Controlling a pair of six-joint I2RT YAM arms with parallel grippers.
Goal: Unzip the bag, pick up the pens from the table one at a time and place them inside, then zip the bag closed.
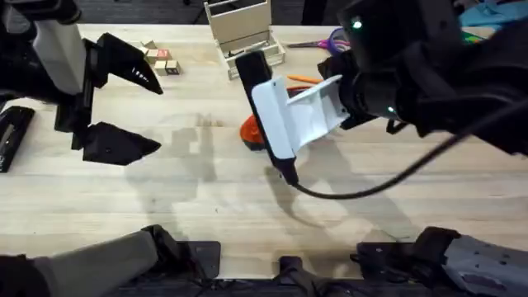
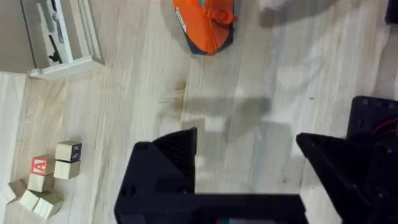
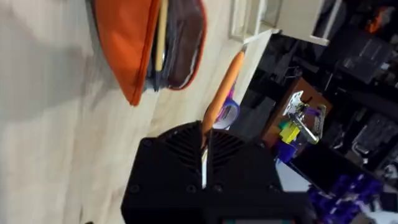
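jaws of left gripper point(image 2: 245, 155) apart over bare table point(image 2: 261, 81); right gripper point(image 3: 203, 155) clamps orange pen point(image 3: 222, 90).

Bare tabletop point(image 1: 206, 198) lies open across the near and middle stretch. Far off, a white rack point(image 1: 243, 33), wooden blocks point(image 1: 161, 59) to its left, and purple scissors point(image 1: 326, 41) to its right crowd the edge.

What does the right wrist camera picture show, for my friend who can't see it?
The right gripper pinches an orange pen between its black fingers, just beside an open orange bag lying on the pale wooden table. Something thin and yellowish already sits inside the bag's opening.
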